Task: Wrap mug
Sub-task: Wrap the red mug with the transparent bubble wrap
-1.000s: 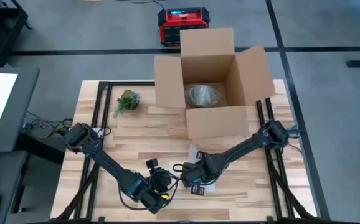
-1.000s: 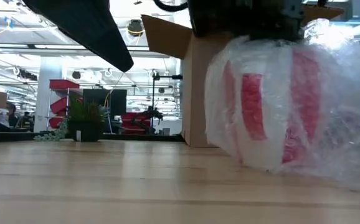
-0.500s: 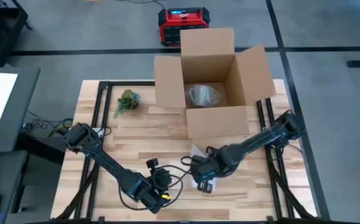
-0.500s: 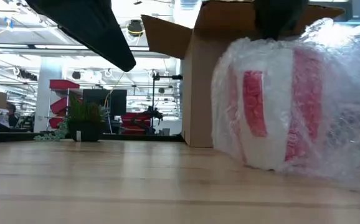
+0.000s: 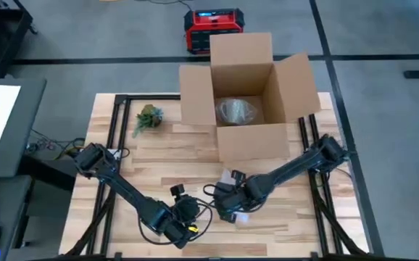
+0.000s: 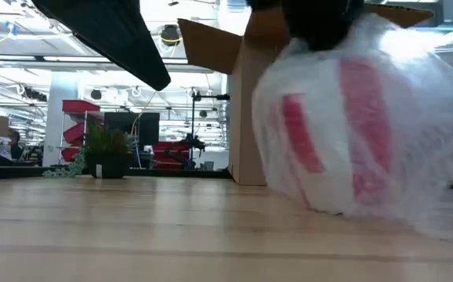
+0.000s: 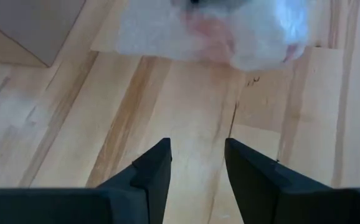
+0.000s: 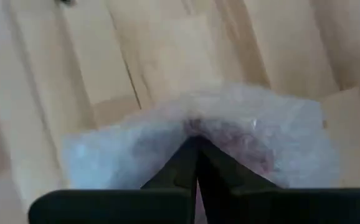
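The mug (image 6: pixel 352 129) is red and white and bundled in clear bubble wrap; its bottom rests on the wooden table (image 5: pixel 159 159), near the front and right of centre. In the high view the bundle (image 5: pixel 240 214) is mostly hidden under my right gripper (image 5: pixel 230 204), which is shut on the wrap at its top. My left gripper (image 7: pixel 197 146) stands open just left of the bundle, low over bare wood, with the wrapped mug (image 7: pixel 230 25) ahead of its fingers. My right gripper pinches the bubble wrap at the bundle's top (image 8: pixel 192 124) between its two shut fingers. The fingers come from above, pointing down. One layer or several, I cannot tell. The wrapped mug stays below the fingers with its bottom (image 6: pixel 328 205) on the table.
An open cardboard box (image 5: pixel 249 109) stands at the far middle of the table, with a clear wrapped thing (image 5: pixel 235 110) inside. A small potted plant (image 5: pixel 148 116) sits at the far left. Bare wood lies between the plant and the arms.
My right gripper, shut on the wrap, has swung a little toward the table's right edge and then back left. The wrapped mug has moved with it, shifting right, then left, and now leans slightly, its bottom still on the table.
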`<state>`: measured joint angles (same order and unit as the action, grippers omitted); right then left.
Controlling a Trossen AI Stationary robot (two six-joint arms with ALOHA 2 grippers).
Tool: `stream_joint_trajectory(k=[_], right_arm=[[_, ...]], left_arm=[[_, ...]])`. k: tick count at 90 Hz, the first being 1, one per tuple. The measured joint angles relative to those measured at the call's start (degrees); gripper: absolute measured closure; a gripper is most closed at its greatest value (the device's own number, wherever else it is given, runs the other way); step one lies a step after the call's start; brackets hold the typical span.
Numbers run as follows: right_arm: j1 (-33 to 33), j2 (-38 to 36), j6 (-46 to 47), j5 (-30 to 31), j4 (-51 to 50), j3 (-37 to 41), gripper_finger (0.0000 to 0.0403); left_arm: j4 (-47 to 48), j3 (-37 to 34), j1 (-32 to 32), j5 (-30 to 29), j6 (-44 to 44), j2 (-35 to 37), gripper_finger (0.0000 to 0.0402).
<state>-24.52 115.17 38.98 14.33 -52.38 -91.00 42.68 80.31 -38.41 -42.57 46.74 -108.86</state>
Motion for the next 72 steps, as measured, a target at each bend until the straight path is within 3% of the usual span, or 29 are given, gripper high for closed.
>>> stream_joint_trajectory(k=[21, 54, 62, 72], right_arm=[[1.0, 3.6, -1.4, -6.5, -1.3, 0.0, 0.0403], [-2.0, -9.3, -0.4, -6.9, -2.0, 0.3, 0.0403], [-3.1, -11.3, -0.2, -4.8, -1.7, 0.3, 0.0403], [-3.8, -12.4, 2.9, 3.2, -2.6, 0.3, 0.0403]], left_arm=[[0.0, 0.0, 0.0, 0.0, -0.2, 0.0, 0.0269], [-0.2, 0.1, 0.0, -0.1, -0.1, 0.0, 0.0269], [-0.2, 0.1, 0.0, -0.1, -0.1, 0.0, 0.0269], [-0.2, 0.1, 0.0, -0.1, 0.0, 0.0, 0.0269]])
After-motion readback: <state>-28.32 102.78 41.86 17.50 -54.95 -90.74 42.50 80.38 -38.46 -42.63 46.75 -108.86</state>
